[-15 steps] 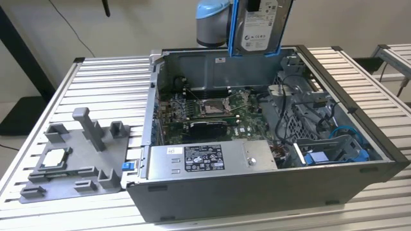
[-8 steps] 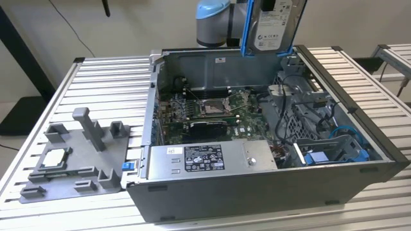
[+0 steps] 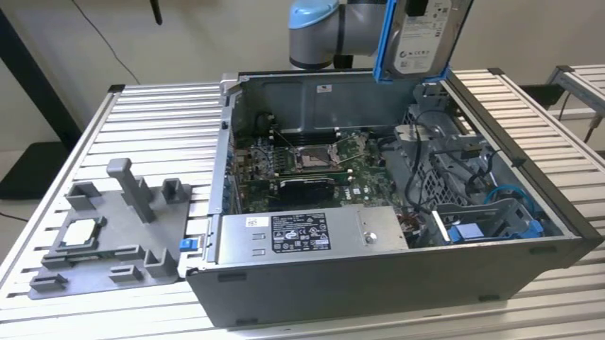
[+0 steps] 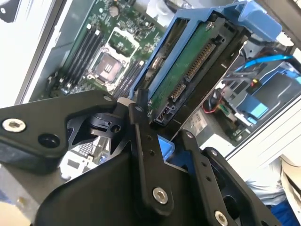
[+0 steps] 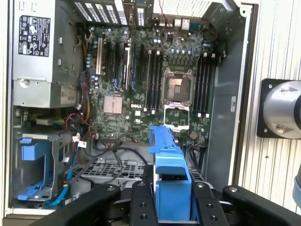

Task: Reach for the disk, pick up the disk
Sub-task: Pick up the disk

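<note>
A: What does the exterior view give you, count by count?

B: One open grey metal computer case [image 3: 378,283] lying on a ribbed aluminium tabletop [image 3: 151,127]. Above the case's rear wall hangs one disk [image 3: 423,35], a flat silver-grey metal hard drive with a white label and a blue plastic bracket down its edge, held upright and clear of the case. Behind it is one arm joint, grey with a light-blue cap [image 3: 326,32]. Inside the case: one green motherboard [image 3: 312,159] and one grey power-supply box with a black-and-white label [image 3: 297,234]. Beside the case, toward the exterior view's left, sits one grey plastic fixture [image 3: 113,234] carrying one small square silver chip [image 3: 78,232]. The wall behind is plain and pale.

A: And the second wrist view?

B: The black gripper [image 4: 160,129] is clamped on the disk [image 4: 188,66]; its green circuit-board underside and blue bracket rise from between the black fingers [image 4: 141,141], above the motherboard [image 4: 99,52].

A: The first wrist view?

B: It looks down into the case. The disk's blue bracket [image 5: 169,174] stands between the fingers [image 5: 141,202], over the motherboard [image 5: 155,75]. One empty blue drive cage [image 5: 40,165] sits below the power-supply box [image 5: 35,52].
</note>
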